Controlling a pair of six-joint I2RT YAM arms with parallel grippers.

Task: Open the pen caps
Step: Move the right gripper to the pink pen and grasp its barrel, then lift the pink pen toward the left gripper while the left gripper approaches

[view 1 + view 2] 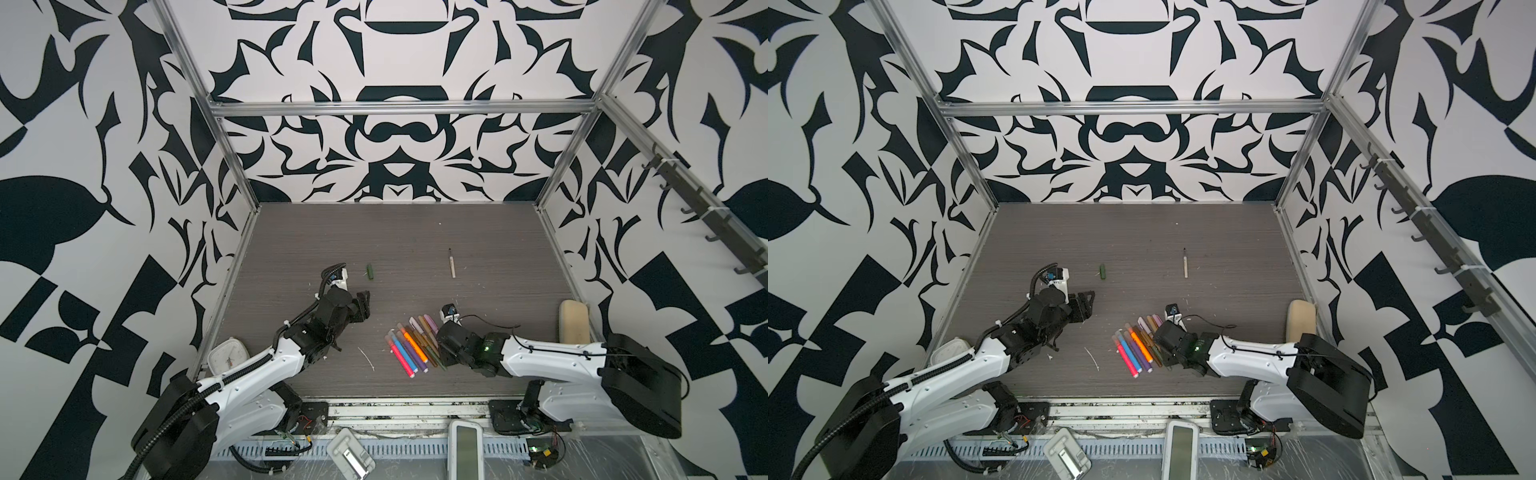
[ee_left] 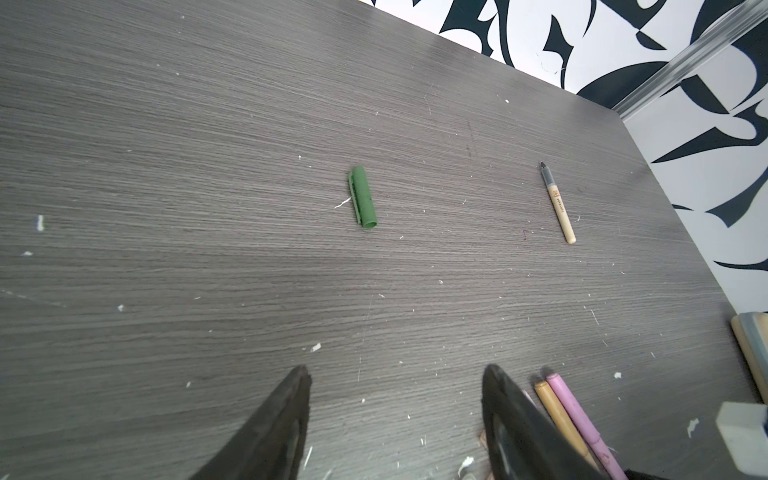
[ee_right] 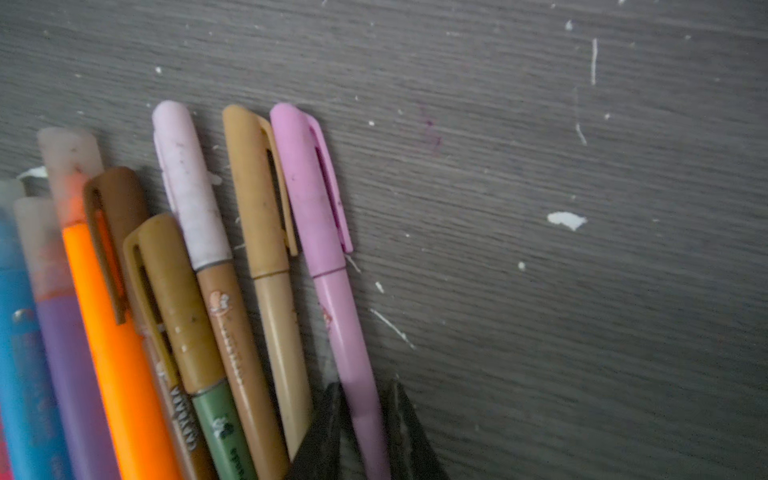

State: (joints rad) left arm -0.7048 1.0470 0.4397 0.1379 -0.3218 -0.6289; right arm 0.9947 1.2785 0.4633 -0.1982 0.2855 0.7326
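Pink cap sits on its pen, the pink pen. That pen is outermost in the fanned bunch of pens, front-mid of the table, on the R arm's side. Side by side next to it: tan cap, pale lilac cap, ochre cap, brown cap, all seated on barrels. Beyond those lie thicker markers in orange, purple & blue, w/ cloudy translucent caps on.

Right gripper straddles the pink pen's barrel well below the cap. Jaws are nearly together, one finger each side, snug vs. the barrel; can't tell if they really pinch it.

Farther back, well apart from the bunch, a loose green cap lies flat, off any pen. An uncapped tan pen lies there too, dark tip toward the back wall.

Left gripper hovers over bare tabletop on the near side of the green cap, L of the bunch. Jaws are wide apart, nothing in them.

White flecks are scattered over the wood-grain. Beige pad at R edge, white clock at front-L corner.
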